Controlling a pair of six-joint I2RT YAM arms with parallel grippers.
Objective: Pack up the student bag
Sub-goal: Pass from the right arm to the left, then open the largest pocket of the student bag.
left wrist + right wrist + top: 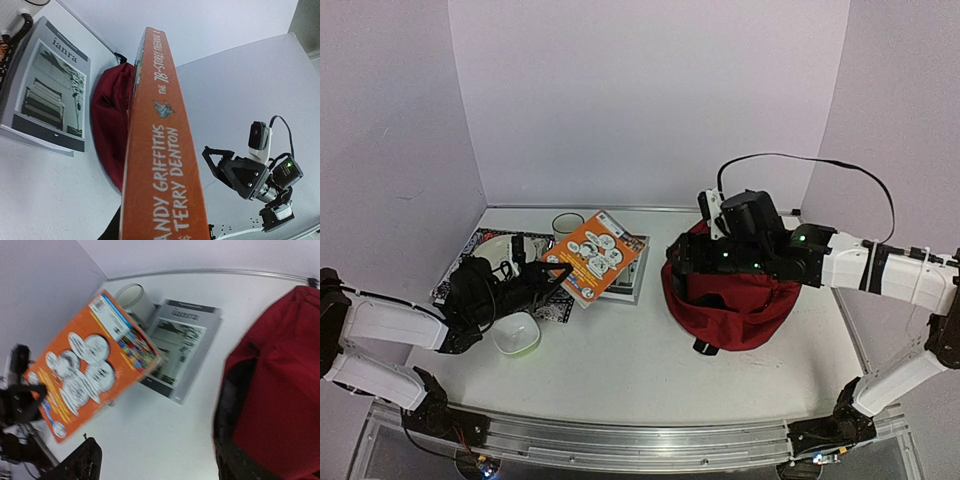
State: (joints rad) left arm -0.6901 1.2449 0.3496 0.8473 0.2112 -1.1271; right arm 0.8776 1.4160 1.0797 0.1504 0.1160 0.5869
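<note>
We hold the orange book (595, 255), left pincer (548, 272) clamped on it; right pincer (157, 462) gapes by the student bag (735, 305); next, it likely needs lowering inside.

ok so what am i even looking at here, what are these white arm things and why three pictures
Those are two robot arms bolted at the near edge of a table, each ending in a two-finger gripper. The wide picture comes from a fixed camera above; the other two come from small cameras on each wrist. The left gripper holds an orange book lifted off the table. The right gripper sits at the mouth of the red backpack; whether it grips it is unclear. Also on the table: a grey book, a mug and a white bowl.
</note>
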